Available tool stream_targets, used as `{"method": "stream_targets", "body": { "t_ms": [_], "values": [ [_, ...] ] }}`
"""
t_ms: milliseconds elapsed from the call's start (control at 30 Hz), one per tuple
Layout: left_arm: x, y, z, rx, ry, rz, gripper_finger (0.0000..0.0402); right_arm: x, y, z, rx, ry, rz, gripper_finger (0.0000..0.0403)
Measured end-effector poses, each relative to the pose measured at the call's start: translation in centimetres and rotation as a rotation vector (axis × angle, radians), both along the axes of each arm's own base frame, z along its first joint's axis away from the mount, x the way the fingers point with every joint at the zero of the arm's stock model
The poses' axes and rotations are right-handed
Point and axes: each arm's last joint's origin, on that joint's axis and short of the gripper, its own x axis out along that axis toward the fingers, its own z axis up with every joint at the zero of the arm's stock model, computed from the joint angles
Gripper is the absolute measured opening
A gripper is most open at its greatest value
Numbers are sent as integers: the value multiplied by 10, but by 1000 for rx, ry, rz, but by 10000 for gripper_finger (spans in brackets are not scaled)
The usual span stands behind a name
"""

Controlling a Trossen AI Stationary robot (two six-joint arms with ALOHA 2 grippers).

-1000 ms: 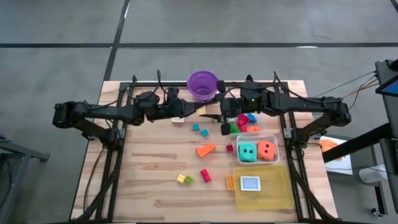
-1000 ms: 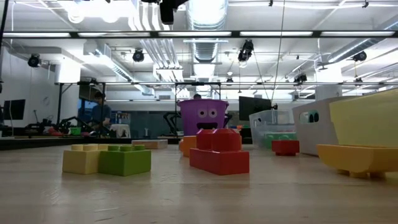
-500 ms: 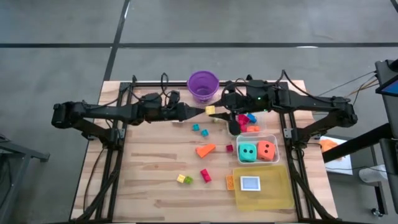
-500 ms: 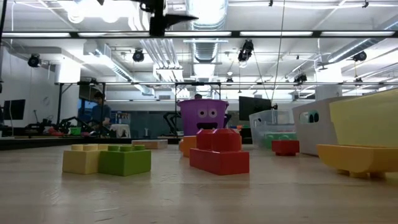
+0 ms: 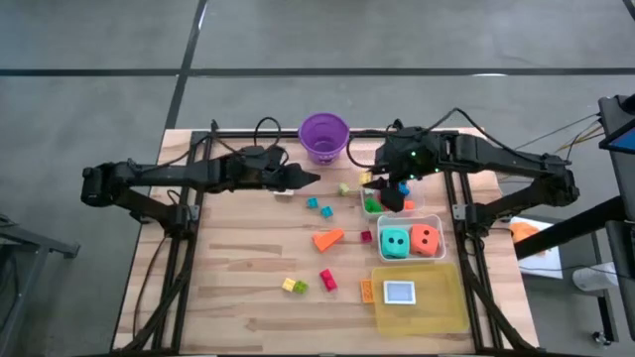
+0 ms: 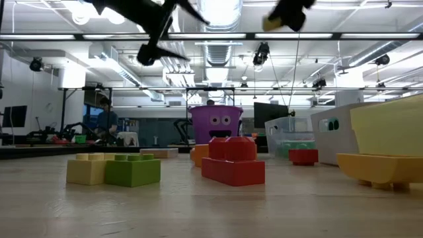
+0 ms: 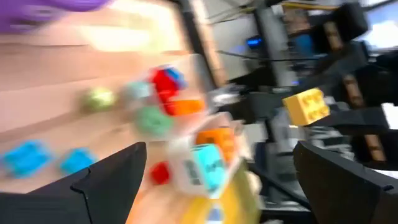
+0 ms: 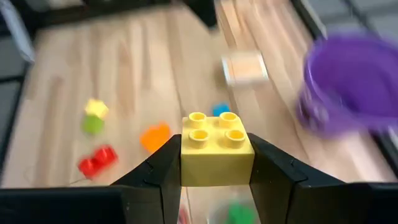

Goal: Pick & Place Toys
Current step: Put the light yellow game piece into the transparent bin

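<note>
Step in hand: a yellow block [image 8: 217, 149] is pinched in the right pincer [image 5: 387, 185], carried above the clear tub [image 5: 369, 188] of small toys.
Left pincer [image 5: 310, 178]: spread, empty, above the worktop [image 5: 238, 278].
Next move, as judged: the block is to be lowered and released into the tub beneath the right pincer.

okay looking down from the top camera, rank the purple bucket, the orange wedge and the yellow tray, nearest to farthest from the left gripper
1. Purple bucket, just beyond the left gripper, at the table's far edge.
2. Orange wedge, mid-table, nearer the camera side.
3. Yellow tray, front right corner.
</note>
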Motion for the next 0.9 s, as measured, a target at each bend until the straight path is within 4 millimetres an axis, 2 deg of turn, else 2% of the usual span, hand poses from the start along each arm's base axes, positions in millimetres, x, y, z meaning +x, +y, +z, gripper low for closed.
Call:
{"method": "stream_targets", "body": {
  "t_ms": [133, 300, 500, 667, 900],
  "values": [
    [-8, 12, -13, -26, 144, 57, 392, -15, -10, -31, 53, 119, -68, 140],
    [-21, 27, -25, -60, 290, 130, 392, -30, -25, -80, 156, 230, -197, 140],
    [-23, 42, -38, -87, 373, 183, 392, -32, -38, -131, 259, 284, -378, 140],
    [-15, 52, -58, -114, 448, 195, 392, -26, -41, -155, 276, 336, -436, 140],
    [-13, 73, -89, -159, 582, 227, 392, -19, -45, -167, 254, 392, -445, 140]
  ]
}}
